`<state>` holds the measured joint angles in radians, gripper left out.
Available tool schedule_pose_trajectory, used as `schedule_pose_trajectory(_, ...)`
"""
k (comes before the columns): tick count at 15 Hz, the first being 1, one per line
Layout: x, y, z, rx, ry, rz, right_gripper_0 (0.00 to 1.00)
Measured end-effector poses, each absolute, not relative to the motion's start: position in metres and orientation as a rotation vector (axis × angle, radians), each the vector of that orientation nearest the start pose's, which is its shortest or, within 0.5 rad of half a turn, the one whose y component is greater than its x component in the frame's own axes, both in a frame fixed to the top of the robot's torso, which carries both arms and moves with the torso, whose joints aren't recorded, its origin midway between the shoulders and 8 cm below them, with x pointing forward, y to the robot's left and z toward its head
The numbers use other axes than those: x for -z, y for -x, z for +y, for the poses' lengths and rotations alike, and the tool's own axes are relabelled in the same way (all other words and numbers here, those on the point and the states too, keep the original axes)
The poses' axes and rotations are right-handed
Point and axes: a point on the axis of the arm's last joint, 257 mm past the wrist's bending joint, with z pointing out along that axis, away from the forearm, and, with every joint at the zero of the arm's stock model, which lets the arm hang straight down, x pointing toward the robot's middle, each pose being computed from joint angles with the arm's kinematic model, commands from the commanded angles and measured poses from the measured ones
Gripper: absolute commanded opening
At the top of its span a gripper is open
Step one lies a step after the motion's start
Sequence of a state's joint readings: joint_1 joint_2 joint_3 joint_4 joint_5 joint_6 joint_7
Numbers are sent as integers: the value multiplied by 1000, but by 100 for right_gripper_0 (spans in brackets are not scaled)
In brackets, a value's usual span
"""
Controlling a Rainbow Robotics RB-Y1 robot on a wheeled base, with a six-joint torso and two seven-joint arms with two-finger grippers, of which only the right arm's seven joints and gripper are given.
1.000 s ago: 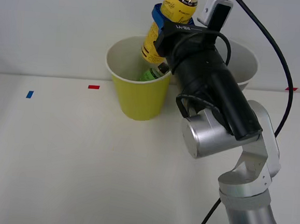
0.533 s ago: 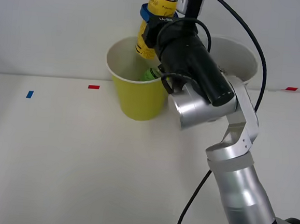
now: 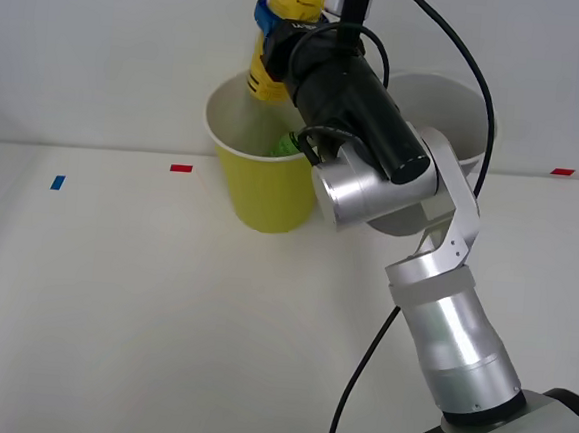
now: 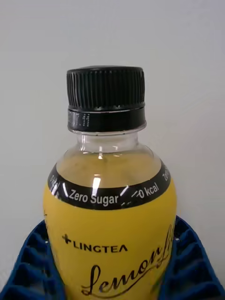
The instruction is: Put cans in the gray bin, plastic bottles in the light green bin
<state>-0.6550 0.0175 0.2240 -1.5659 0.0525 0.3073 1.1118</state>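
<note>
My right gripper [image 3: 272,37] is shut on the yellow-labelled plastic bottle [image 3: 280,35], holding it upright in the air above the back rim of the light green bin [image 3: 266,190]. In the right wrist view that bottle [image 4: 110,225] shows a black cap [image 4: 105,97], with a blue ribbed finger [image 4: 33,267] on either side of its body. A green plastic bottle [image 3: 290,144] lies inside the light green bin. The white inside of the gray bin [image 3: 448,109] shows behind my arm, to the right of the green bin. The can is out of view.
Small red tape marks [image 3: 181,168] and a blue tape mark [image 3: 57,182] lie on the white table [image 3: 142,305]. My arm's silver links [image 3: 441,329] rise from the front right. A plain wall stands behind the bins.
My right gripper has carried the yellow-labelled bottle leftward and slightly up, from over the back right part of the green bin's opening to above its back rim. The arm has swung left with it.
</note>
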Motion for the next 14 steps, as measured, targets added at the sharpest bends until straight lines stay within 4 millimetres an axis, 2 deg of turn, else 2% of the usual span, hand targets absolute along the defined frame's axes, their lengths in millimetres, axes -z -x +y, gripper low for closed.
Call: schedule_pose_trajectory(14,-63,-604,32,-577,141,1272,100)
